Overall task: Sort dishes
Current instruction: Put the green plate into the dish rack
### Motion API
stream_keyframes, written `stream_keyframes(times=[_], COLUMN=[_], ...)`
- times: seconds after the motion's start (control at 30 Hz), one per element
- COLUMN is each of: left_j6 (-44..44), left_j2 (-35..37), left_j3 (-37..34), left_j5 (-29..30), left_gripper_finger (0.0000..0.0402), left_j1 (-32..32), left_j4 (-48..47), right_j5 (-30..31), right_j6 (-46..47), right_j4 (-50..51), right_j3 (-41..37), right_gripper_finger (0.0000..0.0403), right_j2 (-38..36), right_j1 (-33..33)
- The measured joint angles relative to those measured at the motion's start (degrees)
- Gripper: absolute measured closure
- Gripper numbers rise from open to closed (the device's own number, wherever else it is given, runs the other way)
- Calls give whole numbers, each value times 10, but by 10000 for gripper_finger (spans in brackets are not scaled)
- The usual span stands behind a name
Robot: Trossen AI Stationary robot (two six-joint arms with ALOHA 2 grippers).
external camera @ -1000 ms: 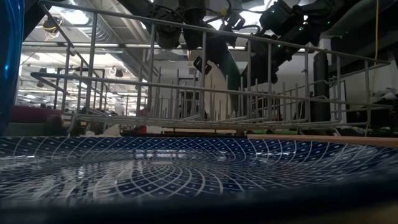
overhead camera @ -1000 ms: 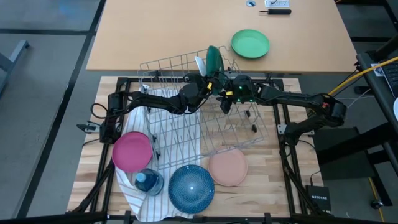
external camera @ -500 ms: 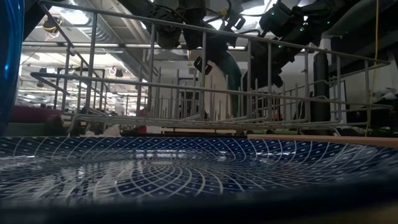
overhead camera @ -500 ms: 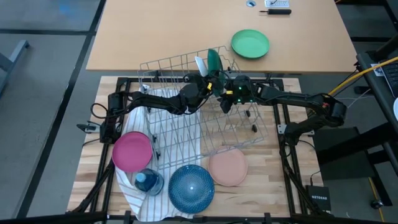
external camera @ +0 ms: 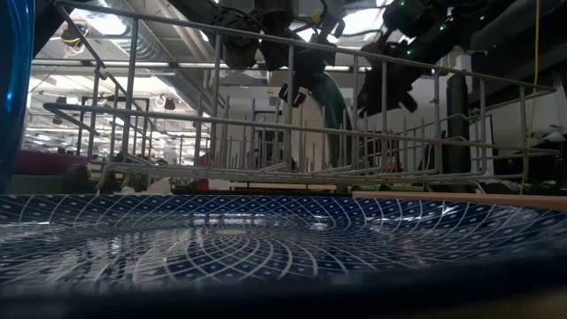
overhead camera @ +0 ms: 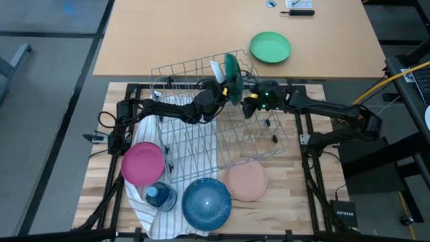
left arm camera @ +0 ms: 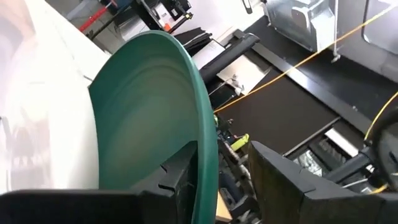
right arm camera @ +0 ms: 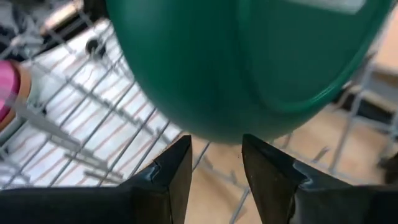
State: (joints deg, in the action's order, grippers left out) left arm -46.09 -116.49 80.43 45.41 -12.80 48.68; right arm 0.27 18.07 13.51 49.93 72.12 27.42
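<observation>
1. The left claw (overhead camera: 227,87) clamps the rim of the dark green-backed plate (overhead camera: 232,69), held on edge over the far end of the wire rack (overhead camera: 201,134).
2. The right claw (overhead camera: 247,106) has drawn back from the plate since a second ago; its fingers stand apart, holding nothing.
3. The magenta plate (overhead camera: 142,163), speckled blue plate (overhead camera: 206,202) and pale pink plate (overhead camera: 246,180) lie unmoved on the surface (overhead camera: 295,202).

Left pincer (overhead camera: 227,86) clamped, right pincer (overhead camera: 246,106) open, arms extended inward
</observation>
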Motion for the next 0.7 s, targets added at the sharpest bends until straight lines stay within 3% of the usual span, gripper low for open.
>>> stream_keyframes(times=[0.27, 0.43, 0.7], left_j6=[-59, -60, -56], left_j2=[0, 0, 0], left_j3=[0, 0, 0], left_j5=[0, 0, 0], left_gripper_finger=[270, 270, 270], left_j1=[-9, -9, -11], left_j4=[-1, -1, -1], right_j5=[82, 59, -8], right_j6=[-27, -44, -33], right_j4=[-72, -127, -131], right_j3=[0, 0, 0], right_gripper_finger=[258, 258, 258], right_j2=[-18, -17, -17], right_j1=[4, 25, 50])
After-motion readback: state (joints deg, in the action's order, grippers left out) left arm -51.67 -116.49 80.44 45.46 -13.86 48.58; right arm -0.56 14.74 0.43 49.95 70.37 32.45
